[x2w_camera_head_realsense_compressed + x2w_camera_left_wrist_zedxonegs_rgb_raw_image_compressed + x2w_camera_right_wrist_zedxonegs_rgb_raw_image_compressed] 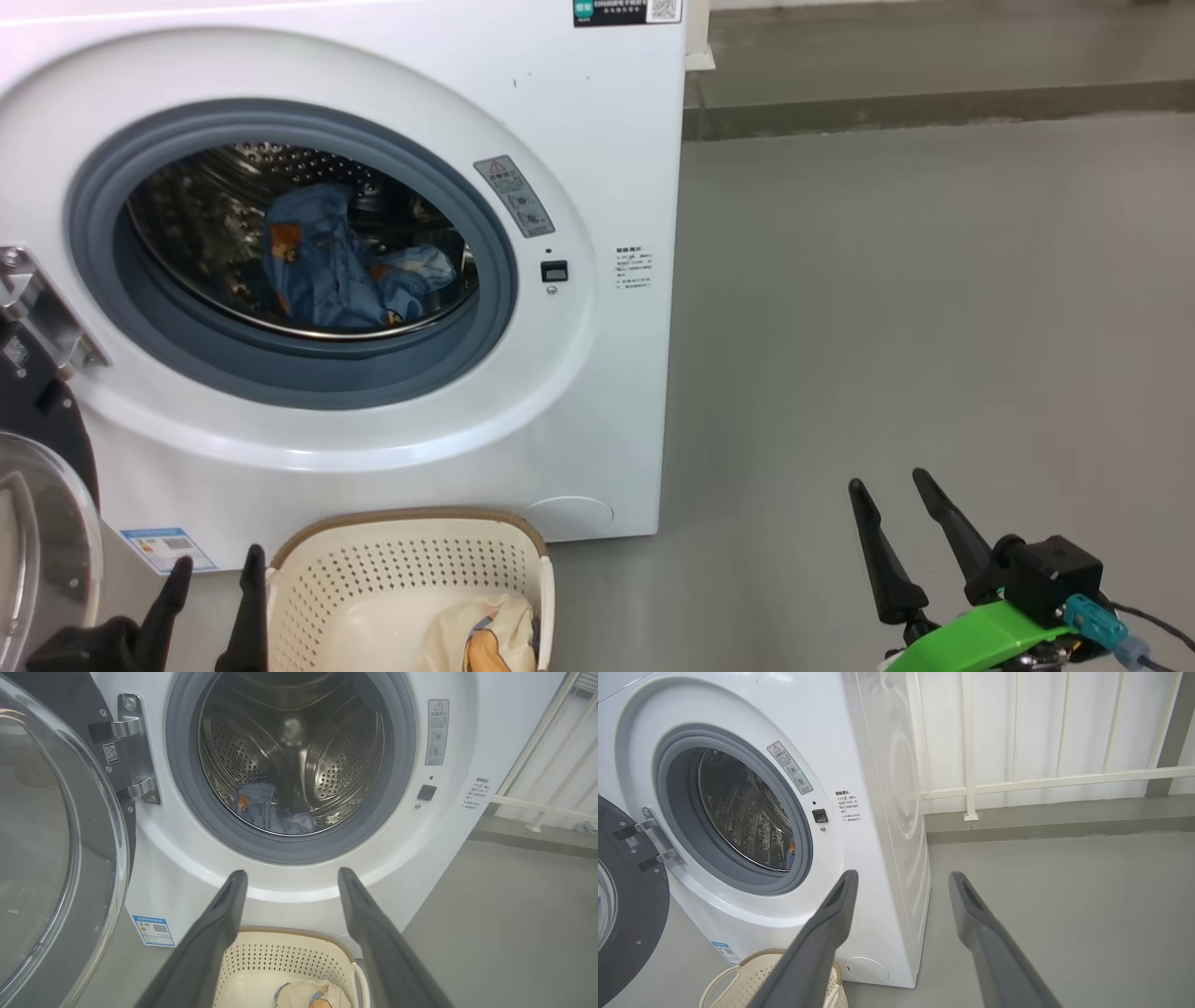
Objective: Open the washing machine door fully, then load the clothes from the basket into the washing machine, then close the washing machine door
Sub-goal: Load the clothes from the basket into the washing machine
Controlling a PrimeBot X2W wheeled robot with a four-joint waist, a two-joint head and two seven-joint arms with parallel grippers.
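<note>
Now left tool [217,557] & right tool [887,478] both wide, empty. Cream garment [493,623] lies in basket [411,516], just right of left tool; blue garment [327,271] in drum [187,219]. Pinch thick fold, lift clear of rim.

Head view looks down, wrist views low, all share washing machine [607,373]
</note>
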